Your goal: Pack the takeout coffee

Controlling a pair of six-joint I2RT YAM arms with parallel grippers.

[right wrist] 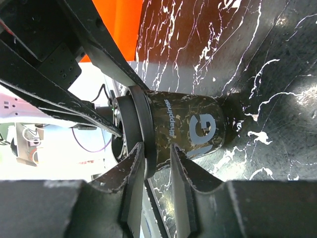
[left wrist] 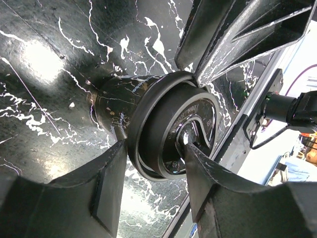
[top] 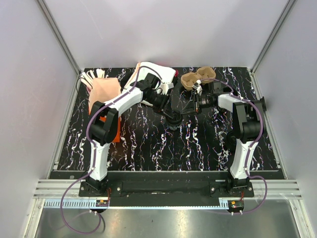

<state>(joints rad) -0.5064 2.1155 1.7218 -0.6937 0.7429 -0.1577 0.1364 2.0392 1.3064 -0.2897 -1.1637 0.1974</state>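
**Operator:** Where is the cup?
**Technician:** The black cup is on the marbled table, near its middle. It sits between both grippers, well apart from the cardboard tray at the far edge.
**Operator:** Left gripper?
**Technician:** The left gripper pinches the rim of the lid, one finger outside and one on top.
**Operator:** Right gripper?
**Technician:** The right gripper straddles the opposite rim with its fingers narrowly spaced. I cannot tell whether it is clamping.

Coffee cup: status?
Left end effector pinching coffee cup at lid. Right end effector straddles rim, grip unclear. Cup on table, not yet in cardboard tray.
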